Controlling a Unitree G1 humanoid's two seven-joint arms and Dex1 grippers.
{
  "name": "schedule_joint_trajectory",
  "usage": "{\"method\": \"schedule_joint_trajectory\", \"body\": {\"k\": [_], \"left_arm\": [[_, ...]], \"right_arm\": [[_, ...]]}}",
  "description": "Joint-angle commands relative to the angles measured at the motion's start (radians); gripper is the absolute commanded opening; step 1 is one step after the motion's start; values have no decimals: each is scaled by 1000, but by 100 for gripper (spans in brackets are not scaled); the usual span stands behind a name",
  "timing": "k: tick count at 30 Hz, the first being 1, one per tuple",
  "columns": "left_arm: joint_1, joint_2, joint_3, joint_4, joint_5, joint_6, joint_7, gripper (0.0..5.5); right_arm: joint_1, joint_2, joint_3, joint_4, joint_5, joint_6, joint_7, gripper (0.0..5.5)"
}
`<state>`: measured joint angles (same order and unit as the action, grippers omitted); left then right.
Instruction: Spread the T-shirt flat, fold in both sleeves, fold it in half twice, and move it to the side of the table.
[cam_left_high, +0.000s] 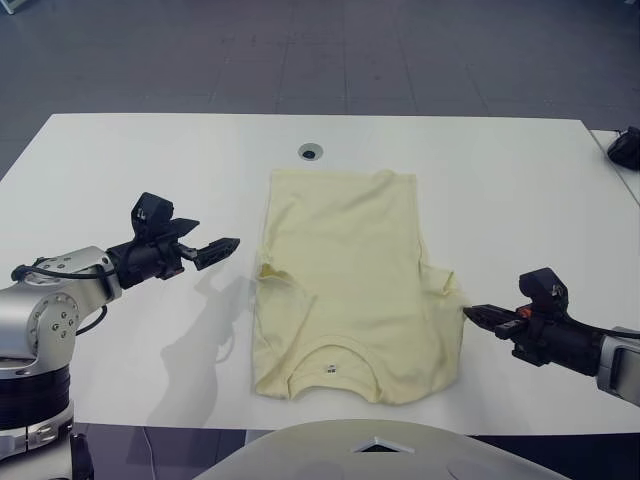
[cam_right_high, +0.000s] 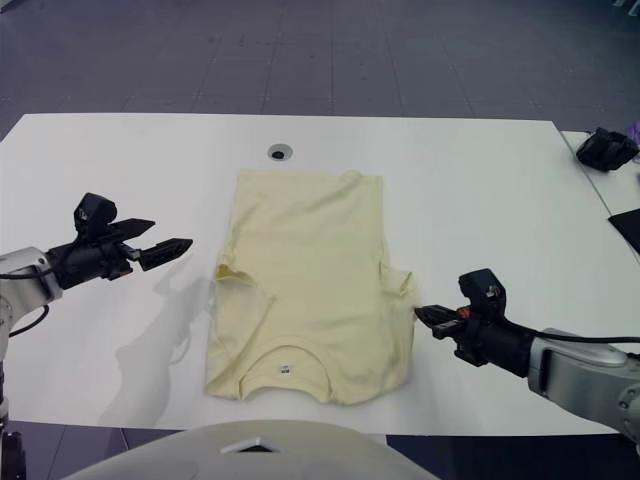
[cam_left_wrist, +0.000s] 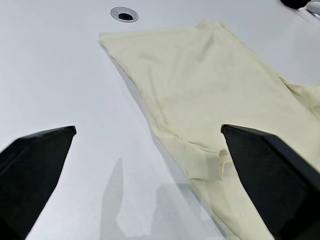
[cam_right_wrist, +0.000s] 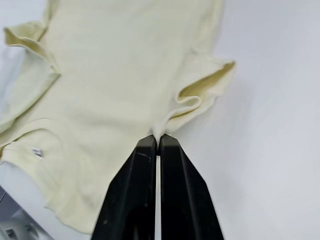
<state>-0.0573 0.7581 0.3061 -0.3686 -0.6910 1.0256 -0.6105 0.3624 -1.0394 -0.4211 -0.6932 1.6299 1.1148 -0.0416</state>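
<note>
A pale yellow T-shirt (cam_left_high: 345, 280) lies on the white table (cam_left_high: 130, 170), collar toward me, with the left sleeve folded inward and the right sleeve still sticking out. My left gripper (cam_left_high: 217, 232) hovers open above the table just left of the shirt's left sleeve (cam_left_wrist: 202, 162), apart from the cloth. My right gripper (cam_right_wrist: 157, 136) is low at the shirt's right edge, just below the right sleeve (cam_right_wrist: 200, 97). Its fingers are shut, with the fabric drawn to a point at their tips.
A round cable hole (cam_left_high: 310, 151) sits in the table beyond the shirt's hem. A black object (cam_right_high: 603, 148) rests on a neighbouring surface at the far right. Bare tabletop stretches on both sides of the shirt.
</note>
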Motion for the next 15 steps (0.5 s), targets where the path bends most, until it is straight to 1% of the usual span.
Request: {"method": "schedule_joint_trajectory", "body": {"k": [1, 5, 8, 9, 11, 12, 15], "left_arm": [[-8, -8, -12, -3, 0, -2, 7, 540], [-33, -3, -32, 11, 3, -7, 0, 540], [-44, -5, -47, 16, 7, -11, 0, 540], [-47, -7, -54, 17, 9, -13, -1, 540], [-55, -6, -71, 18, 14, -16, -3, 540], [-57, -1, -82, 19, 20, -21, -6, 540], [-39, 19, -112, 10, 47, -42, -12, 540]], "right_arm": [[-136, 0, 156, 8, 30, -32, -48, 2], [-259, 64, 336, 27, 3, -39, -81, 2], [-334, 120, 444, 55, -38, -29, -76, 2], [-353, 128, 468, 58, -56, -23, -61, 22], [-370, 140, 477, 63, -57, -32, -46, 49], [-375, 138, 462, 63, -55, -43, -35, 59], [-376, 117, 378, 59, -63, -80, 11, 113]]}}
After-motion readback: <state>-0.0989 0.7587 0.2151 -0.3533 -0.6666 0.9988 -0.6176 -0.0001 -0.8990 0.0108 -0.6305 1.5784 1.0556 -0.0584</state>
